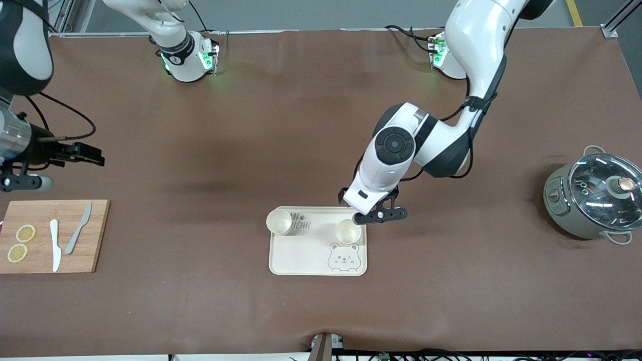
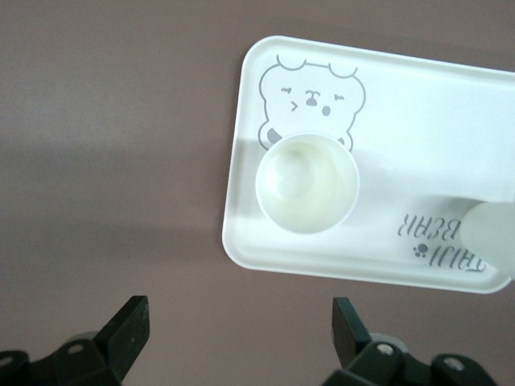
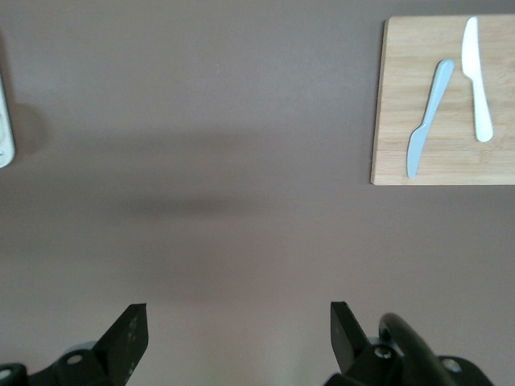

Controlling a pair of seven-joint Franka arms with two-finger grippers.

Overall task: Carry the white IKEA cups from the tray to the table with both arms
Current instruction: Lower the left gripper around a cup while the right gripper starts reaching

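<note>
Two white cups stand upright on the cream bear-printed tray [image 1: 318, 255]. One cup [image 1: 279, 221] is at the tray corner toward the right arm's end. The other cup [image 1: 348, 231] is by the corner toward the left arm's end, above the bear drawing. My left gripper [image 1: 379, 215] is open and empty over the brown table just off that corner. In the left wrist view the gripper [image 2: 240, 338] is apart from the cup [image 2: 307, 182], and the second cup [image 2: 492, 237] shows at the frame edge. My right gripper [image 1: 70, 152] is open and empty over bare table [image 3: 237, 334], away from the tray.
A wooden cutting board [image 1: 50, 235] lies at the right arm's end with two lemon slices [image 1: 25, 233] and two knives [image 3: 426, 117]. A grey-green pot with a glass lid [image 1: 594, 198] stands at the left arm's end.
</note>
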